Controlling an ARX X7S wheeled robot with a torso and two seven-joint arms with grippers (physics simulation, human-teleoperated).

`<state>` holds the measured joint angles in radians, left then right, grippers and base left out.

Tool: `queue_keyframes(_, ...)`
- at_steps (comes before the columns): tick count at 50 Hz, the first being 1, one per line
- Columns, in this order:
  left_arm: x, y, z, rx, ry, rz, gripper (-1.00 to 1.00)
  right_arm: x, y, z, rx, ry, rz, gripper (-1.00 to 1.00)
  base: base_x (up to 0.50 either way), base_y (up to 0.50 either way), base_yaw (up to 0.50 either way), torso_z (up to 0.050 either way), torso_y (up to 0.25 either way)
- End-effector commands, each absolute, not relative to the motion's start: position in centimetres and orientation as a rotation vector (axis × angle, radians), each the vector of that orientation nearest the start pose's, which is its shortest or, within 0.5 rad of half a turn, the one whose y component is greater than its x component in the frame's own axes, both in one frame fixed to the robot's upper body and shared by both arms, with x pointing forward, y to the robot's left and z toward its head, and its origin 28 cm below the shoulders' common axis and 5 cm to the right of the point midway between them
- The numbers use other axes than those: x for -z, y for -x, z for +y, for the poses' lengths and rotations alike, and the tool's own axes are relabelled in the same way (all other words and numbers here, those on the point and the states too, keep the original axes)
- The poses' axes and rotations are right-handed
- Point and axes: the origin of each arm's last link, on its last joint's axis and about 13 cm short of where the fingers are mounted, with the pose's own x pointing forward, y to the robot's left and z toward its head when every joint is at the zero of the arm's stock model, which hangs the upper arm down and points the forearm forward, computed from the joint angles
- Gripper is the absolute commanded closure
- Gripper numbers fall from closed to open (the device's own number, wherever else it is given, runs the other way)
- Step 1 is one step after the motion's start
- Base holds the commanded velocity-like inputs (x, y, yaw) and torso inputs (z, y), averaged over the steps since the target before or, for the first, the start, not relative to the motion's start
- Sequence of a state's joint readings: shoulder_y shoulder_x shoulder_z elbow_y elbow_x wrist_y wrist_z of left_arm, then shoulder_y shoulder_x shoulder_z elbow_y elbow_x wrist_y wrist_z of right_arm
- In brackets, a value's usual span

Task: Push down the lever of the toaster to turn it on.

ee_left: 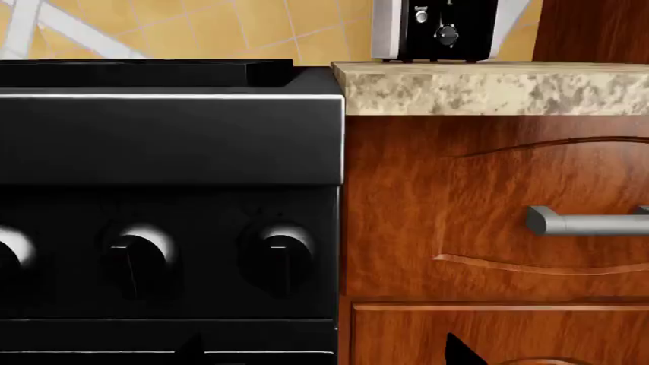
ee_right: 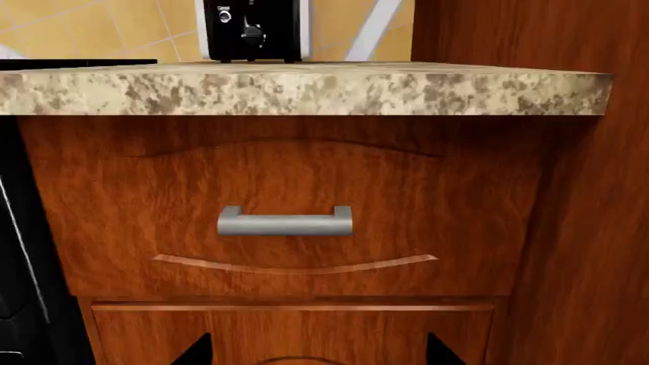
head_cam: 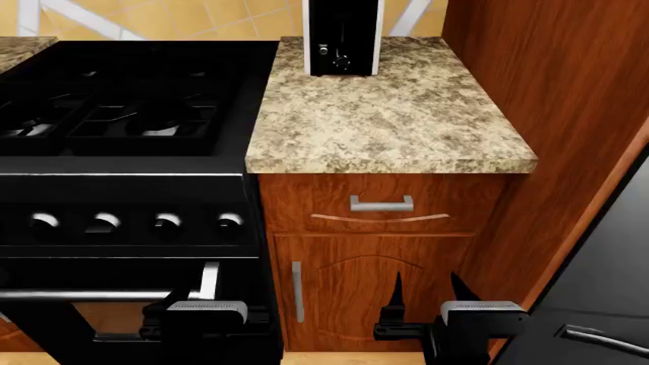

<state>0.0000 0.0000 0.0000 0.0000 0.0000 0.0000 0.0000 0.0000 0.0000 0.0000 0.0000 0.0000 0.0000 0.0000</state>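
Gripper first, from the head view: my right gripper (head_cam: 424, 293) hangs low in front of the cabinet door (head_cam: 375, 289), its two dark fingers spread apart with nothing between them. My left gripper (head_cam: 203, 310) sits low before the oven door (head_cam: 91, 304); whether it is apart or together I cannot tell. The toaster (head_cam: 343, 36) stands upright at the back of the granite surface (head_cam: 390, 122), above and beyond both grippers, almost in line with the right one. The lever (head_cam: 342, 59) sticks out of the black end face that looks toward me.

Left wrist view: the toaster (ee_left: 438, 30) is up and off toward the cabinet side, past the stove (ee_left: 167, 137), lever (ee_left: 447, 32) showing.

Right wrist view: the toaster (ee_right: 254, 29) sits nearly straight ahead above the drawer handle (ee_right: 285, 221), its lever (ee_right: 251, 34) facing me. I judge the right arm nearer: rise, reach forward, press down along the upright face.
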Motion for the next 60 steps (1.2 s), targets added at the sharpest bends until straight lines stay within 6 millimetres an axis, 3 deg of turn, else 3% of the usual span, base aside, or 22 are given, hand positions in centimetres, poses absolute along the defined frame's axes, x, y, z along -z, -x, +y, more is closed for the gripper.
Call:
queue_keyframes(1,-1.3,-21.1,20.6,0.0,0.008,0.0,-1.0,-1.6,-21.0,-9.5,-0.007,0.006,-0.006,-1.0,0.0,0.0,0.0,0.0,0.0)
queue_keyframes(8,-3.6,-21.3,23.0,-0.042,0.028,-0.08,-1.0,-3.7,-20.9,-9.3,-0.04,0.001,-0.066,-1.0,0.0,0.0,0.0,0.0,0.0)
queue_keyframes(14,-6.8,-21.1,25.0,-0.064,-0.004,-0.136,-1.0,-6.6,-21.0,-9.2,-0.059,0.024,-0.122,-1.0,0.0,0.0,0.0,0.0,0.0)
queue_keyframes(29,-14.2,-20.0,24.2,0.036,-0.047,-0.27,-1.0,-14.2,-21.7,-9.0,-0.155,0.048,-0.263,-1.0,0.0,0.0,0.0,0.0,0.0)
queue_keyframes(41,-19.6,-19.0,23.9,0.077,-0.1,-0.365,-1.0,-17.8,-22.0,-9.3,-0.182,0.083,-0.316,-1.0,0.0,0.0,0.0,0.0,0.0)
queue_keyframes(52,-22.1,-18.6,23.6,0.092,-0.088,-0.399,-1.0,-20.6,-21.8,-9.3,-0.195,0.119,-0.365,-1.0,0.0,0.0,0.0,0.0,0.0)
queue_keyframes(60,-22.0,-18.5,23.9,0.083,-0.073,-0.398,-1.0,-21.7,-21.8,-9.2,-0.204,0.146,-0.4,-1.0,0.0,0.0,0.0,0.0,0.0)
